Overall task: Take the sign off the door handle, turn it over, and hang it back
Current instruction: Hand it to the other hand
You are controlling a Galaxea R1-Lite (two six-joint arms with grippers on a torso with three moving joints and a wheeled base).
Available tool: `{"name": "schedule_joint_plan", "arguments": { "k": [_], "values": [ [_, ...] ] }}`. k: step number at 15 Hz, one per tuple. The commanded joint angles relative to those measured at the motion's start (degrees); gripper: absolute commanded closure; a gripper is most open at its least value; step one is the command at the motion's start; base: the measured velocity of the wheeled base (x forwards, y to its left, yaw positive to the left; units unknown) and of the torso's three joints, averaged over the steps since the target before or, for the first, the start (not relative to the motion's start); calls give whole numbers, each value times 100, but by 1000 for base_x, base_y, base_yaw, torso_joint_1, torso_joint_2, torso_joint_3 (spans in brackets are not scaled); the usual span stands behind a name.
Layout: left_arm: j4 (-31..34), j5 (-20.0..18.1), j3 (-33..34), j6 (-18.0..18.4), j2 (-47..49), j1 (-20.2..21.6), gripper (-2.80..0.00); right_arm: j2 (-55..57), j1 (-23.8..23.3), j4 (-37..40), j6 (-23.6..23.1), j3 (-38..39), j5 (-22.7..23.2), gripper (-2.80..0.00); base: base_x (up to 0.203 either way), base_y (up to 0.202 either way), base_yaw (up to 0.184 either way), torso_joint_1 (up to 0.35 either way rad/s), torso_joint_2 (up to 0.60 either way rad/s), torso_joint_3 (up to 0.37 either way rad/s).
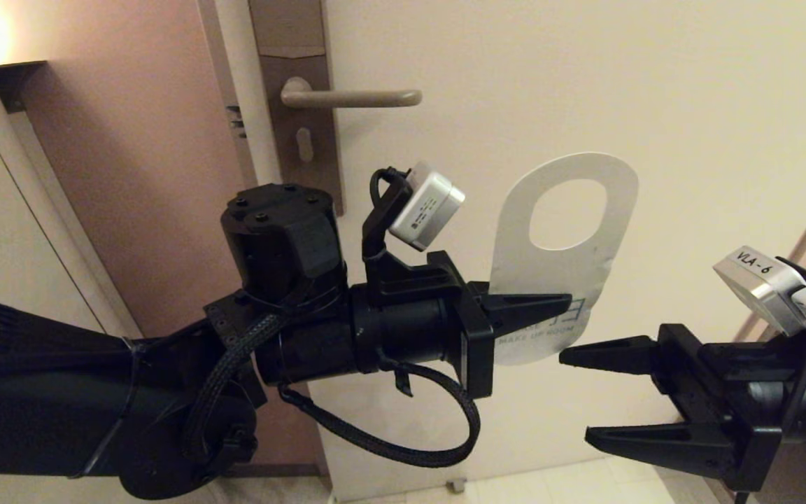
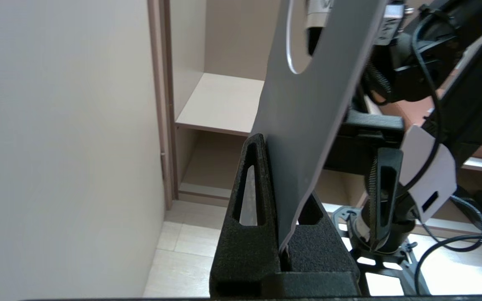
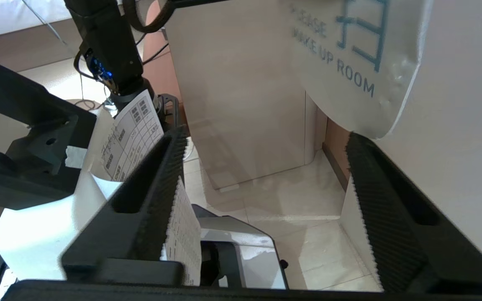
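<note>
White card faces me: the sign (image 1: 562, 269) is off the handle (image 1: 350, 97), gripped by its lower end in my left end effector (image 1: 515, 313), which is clamped shut on it, hole end up. It hangs in the air in front of the door (image 1: 655, 105), below and to the right of the handle, well apart from it. "MAKE UP ROOM" reads on the side I see from my head.

My right end effector (image 1: 588, 395) waits just beside the sign's bottom edge, fingers spread wide, gripping nothing.

I judge I am in the turning-over step, probably about to pass the sign from one arm to the other. Next the right end effector would need to close on a free part of the card before the left lets go, then the oval hole must be carried up over the handle's free end.

No containers are in view.
</note>
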Motion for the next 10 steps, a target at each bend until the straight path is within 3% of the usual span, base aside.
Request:
{"name": "schedule_joint_plan", "arguments": {
  "k": [1,10],
  "values": [
    [-35,-21,-5,-8,-2,-46,0,7,8,-23,3,-37,35,-280,0,0,0,0,0,0],
    [-162,-13,4,-122,28,-225,0,16,8,-23,-6,-100,35,-280,0,0,0,0,0,0]
  ]
}}
